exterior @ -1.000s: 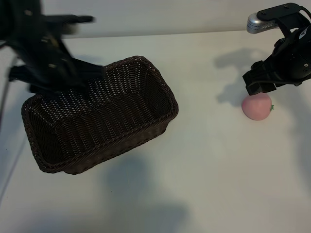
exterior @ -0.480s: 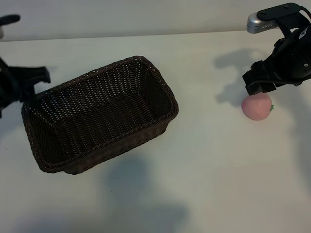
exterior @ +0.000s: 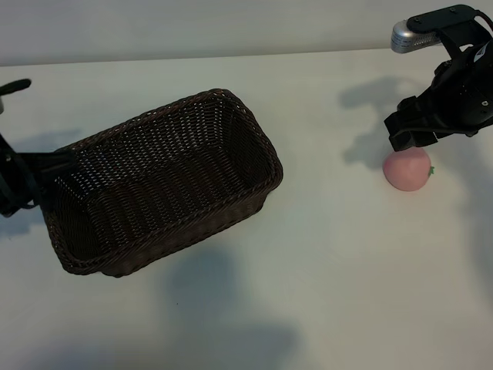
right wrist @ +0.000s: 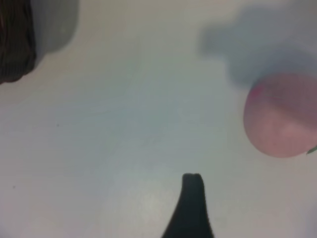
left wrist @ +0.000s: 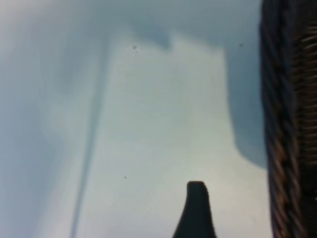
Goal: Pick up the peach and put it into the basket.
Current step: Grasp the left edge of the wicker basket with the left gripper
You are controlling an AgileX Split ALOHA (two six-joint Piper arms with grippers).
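The peach [exterior: 407, 169] lies on the white table at the right, a small pink ball with a green leaf at its right end. My right gripper [exterior: 412, 136] hovers just behind and above it, open and empty; in the right wrist view the peach [right wrist: 281, 116] lies off to one side of a dark fingertip [right wrist: 192, 182]. The dark brown wicker basket [exterior: 208, 95] stands empty at centre left. At the far left edge my left gripper [exterior: 21, 187] hangs beside the basket's short end, open and empty. In the left wrist view the basket wall [left wrist: 290, 124] runs close by.
A white table [exterior: 331, 270] carries everything, with bare surface between basket and peach and along the front. The right arm's camera housing [exterior: 408, 35] sits at the top right. A corner of the basket [right wrist: 15, 44] shows in the right wrist view.
The left arm has swung from above the basket's back left corner out to the far left and settled beside the basket. The right arm, peach and basket have stayed put.
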